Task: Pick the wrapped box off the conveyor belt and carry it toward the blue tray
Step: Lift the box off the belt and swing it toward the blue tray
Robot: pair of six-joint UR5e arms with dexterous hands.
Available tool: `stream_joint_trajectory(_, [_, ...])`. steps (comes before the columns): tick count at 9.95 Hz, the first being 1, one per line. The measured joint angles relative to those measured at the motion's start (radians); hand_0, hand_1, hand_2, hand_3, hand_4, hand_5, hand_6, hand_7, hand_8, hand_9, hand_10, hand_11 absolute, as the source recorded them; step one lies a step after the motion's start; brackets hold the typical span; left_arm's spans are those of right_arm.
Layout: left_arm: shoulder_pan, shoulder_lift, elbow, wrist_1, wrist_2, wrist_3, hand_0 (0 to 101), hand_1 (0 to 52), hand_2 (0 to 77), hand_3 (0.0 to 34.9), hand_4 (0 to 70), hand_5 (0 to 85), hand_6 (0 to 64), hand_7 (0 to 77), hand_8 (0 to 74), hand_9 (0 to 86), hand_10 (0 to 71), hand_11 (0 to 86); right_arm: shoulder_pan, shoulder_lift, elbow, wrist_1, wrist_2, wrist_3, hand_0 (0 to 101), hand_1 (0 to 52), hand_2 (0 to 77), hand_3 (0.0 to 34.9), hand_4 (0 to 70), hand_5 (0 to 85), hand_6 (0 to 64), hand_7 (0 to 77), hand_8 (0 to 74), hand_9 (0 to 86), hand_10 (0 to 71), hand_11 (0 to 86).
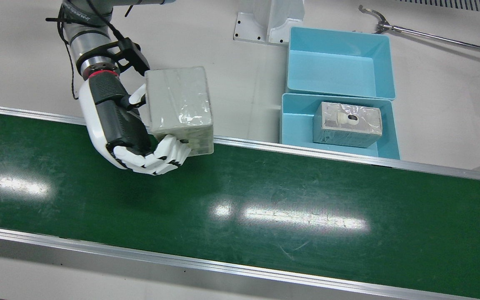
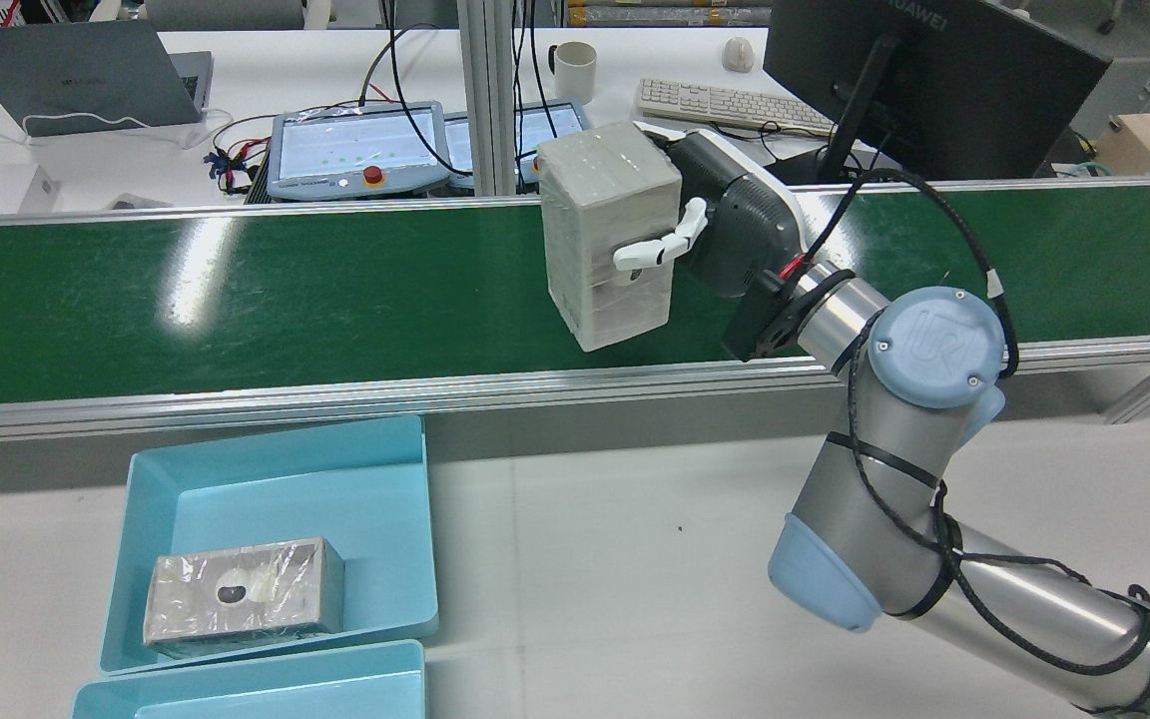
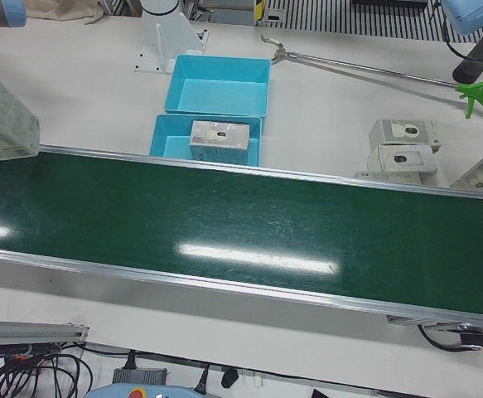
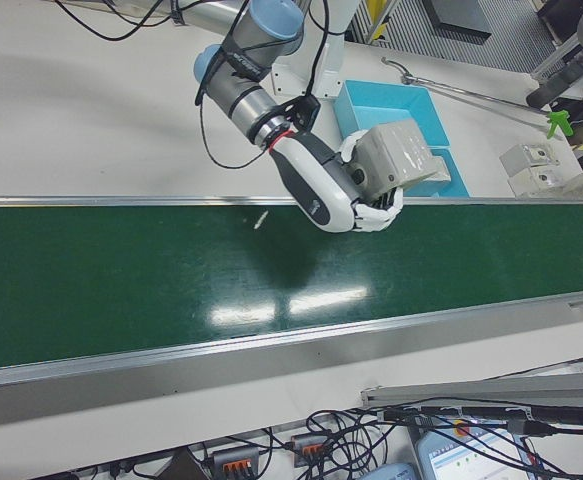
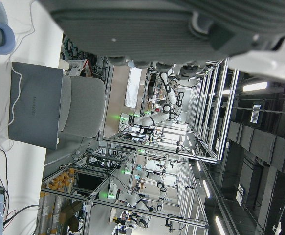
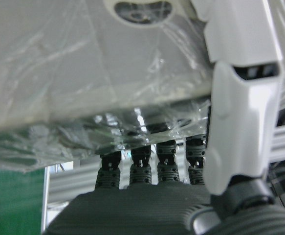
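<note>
Right hand (image 1: pixel 119 125) holding wrapped box (image 1: pixel 179 109), blue tray (image 1: pixel 296 121) already containing another box (image 1: pixel 347 124)

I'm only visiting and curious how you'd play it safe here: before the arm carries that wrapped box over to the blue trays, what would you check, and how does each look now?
1. Right hand closed around the wrapped box: ok.
2. Box lifted off the conveyor belt: ok, the rear view shows a gap beneath.
3. Grip firmness: cannot tell.
4. Path to the trays free of obstacles: ok.
5. Near blue tray free: not ok, a second box lies inside.
6. Far blue tray free: ok.
</note>
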Motion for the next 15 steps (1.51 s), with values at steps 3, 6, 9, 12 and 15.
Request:
stream_joint_trajectory(3, [0.000,0.000,0.000,0.000,0.000,0.000,0,0.0,1.1,0.0,0.0,1.1,0.0,0.5,0.5,0.0,0.5,0.0,-0.173,0.093,0.001,-0.016,0.085,-0.085,51,0.5,32.7,3.2,37.1,49.1,35.5,54.5,46.4,54.0,43.6,47.5])
stream_joint_trajectory(6, [0.000,0.000,0.000,0.000,0.000,0.000,0,0.0,0.5,0.0,0.0,1.1,0.0,0.5,0.5,0.0,0.5,0.0,-0.330,0.185,-0.021,0.003,0.225,-0.257,50,0.5,33.3,3.1,37.1,49.1,35.5,55.1,46.4,55.1,44.2,48.0])
stream_joint_trajectory(9, [0.000,0.000,0.000,0.000,0.000,0.000,0,0.0,1.1,0.0,0.0,1.1,0.0,0.5,0.5,0.0,0.0,0.0,-0.395,0.207,-0.087,0.129,0.306,-0.367,49,0.5,33.3,3.1,34.9,55.6,36.0,63.8,46.4,55.1,44.2,48.0])
stream_joint_trajectory(12, [0.000,0.000,0.000,0.000,0.000,0.000,0,0.0,0.5,0.0,0.0,1.1,0.0,0.5,0.5,0.0,0.5,0.0,-0.412,0.245,-0.183,0.189,0.286,-0.385,53,0.5,36.0,3.7,14.2,53.5,20.2,49.1,24.0,52.4,27.8,59.5])
stream_joint_trajectory(15, [0.000,0.000,0.000,0.000,0.000,0.000,0,0.0,1.1,0.0,0.0,1.1,0.0,0.5,0.5,0.0,0.5,0.0,-0.415,0.288,-0.213,0.195,0.241,-0.382,52,0.5,36.0,9.1,14.2,31.1,3.8,36.0,0.0,33.3,0.0,33.8])
